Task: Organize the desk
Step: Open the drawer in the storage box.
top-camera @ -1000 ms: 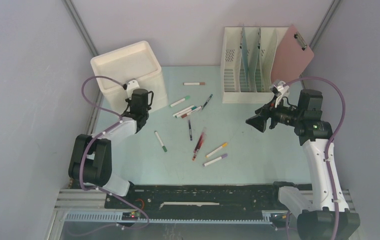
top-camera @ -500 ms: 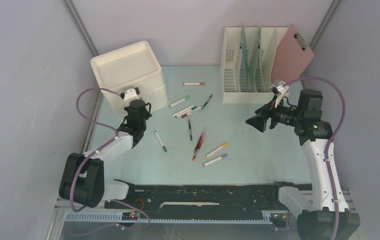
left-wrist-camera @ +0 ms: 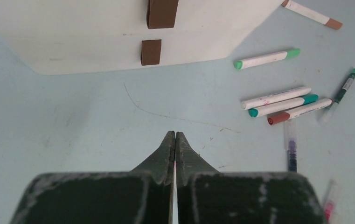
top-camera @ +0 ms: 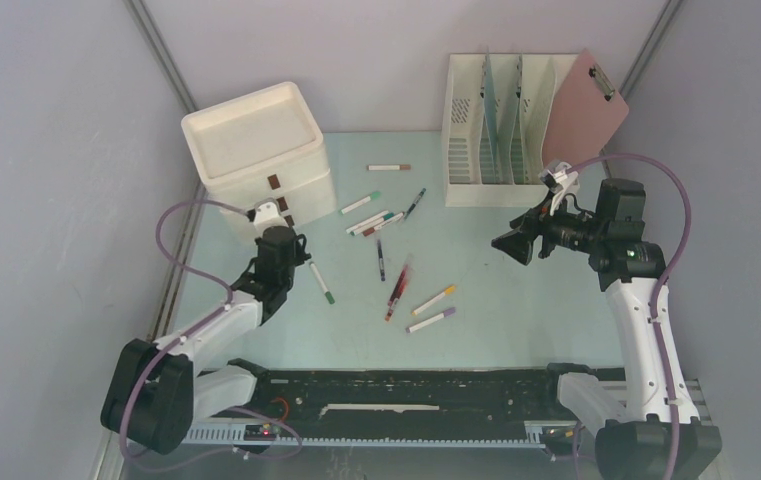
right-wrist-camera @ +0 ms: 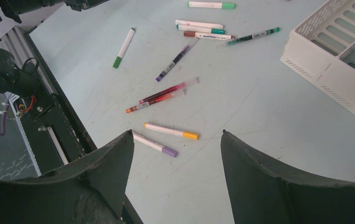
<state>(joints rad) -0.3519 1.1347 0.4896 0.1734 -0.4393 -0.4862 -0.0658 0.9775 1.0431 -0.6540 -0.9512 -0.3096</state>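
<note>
Desk (top-camera: 516, 300) is lying flat under both arms, with loose markers (top-camera: 376, 222) spreading across its middle. Judged risk: the left gripper (left-wrist-camera: 175, 136) is sitting clenched on nothing, pointing at the drawer unit (top-camera: 256, 140). Reaching for a marker with its jaws like this would be nudging it away. Bare desk is lying below those jaws. The right gripper (right-wrist-camera: 177, 133) is hanging released and empty, well above the desk.

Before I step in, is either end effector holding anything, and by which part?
Nothing is held: left end effector shut on nothing, right end effector open and empty.
</note>
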